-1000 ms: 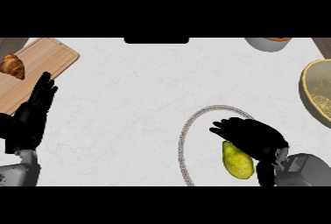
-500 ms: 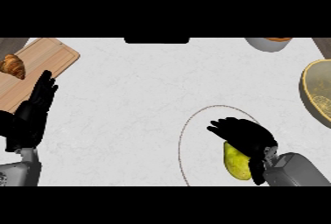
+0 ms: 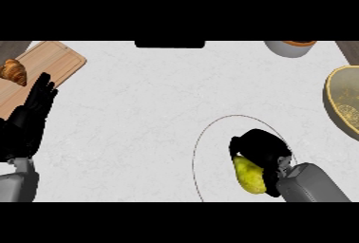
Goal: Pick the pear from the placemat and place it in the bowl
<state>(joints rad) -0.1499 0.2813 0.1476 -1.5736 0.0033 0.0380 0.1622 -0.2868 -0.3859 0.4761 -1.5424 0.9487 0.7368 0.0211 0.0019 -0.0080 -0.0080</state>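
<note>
Showing: one pear (image 3: 250, 176), one placemat (image 3: 198, 156), one bowl (image 3: 339, 105), one croissant (image 3: 13, 71), one board (image 3: 43, 64), one cup (image 3: 289, 48), two hands (image 3: 261, 151) (image 3: 28, 121).

White counter (image 3: 154, 109) with placemat (image 3: 200, 152), bowl (image 3: 340, 107)

You see the white tabletop (image 3: 154, 109) under bright, even, diffuse light with no clear source. Shadows stay almost invisible, and nothing glares. The bowl (image 3: 342, 107) at the right edge looks stretched taller than wide. Focus holds across the whole view.
</note>
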